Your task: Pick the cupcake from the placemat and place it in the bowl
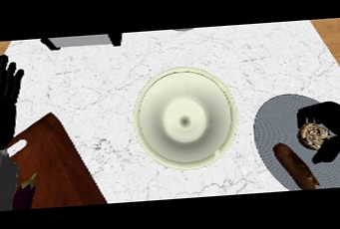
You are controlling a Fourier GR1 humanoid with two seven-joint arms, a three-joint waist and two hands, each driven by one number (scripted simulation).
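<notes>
Your right robot hand is curled around the small brown swirl-topped cupcake, which sits on the round grey ribbed placemat at the right side of the white marble bench. It looks like the grasp step, nothing lifted yet as far as I can tell. Watch the long brown bread loaf lying just beside the cupcake; your fingers could nudge it or drag it along when you lift. The wide cream-coloured bowl is at the centre, so a low carry could clip its rim. Your left robot hand rests at the left edge, fingers straight, above the reddish wooden cutting board.
</notes>
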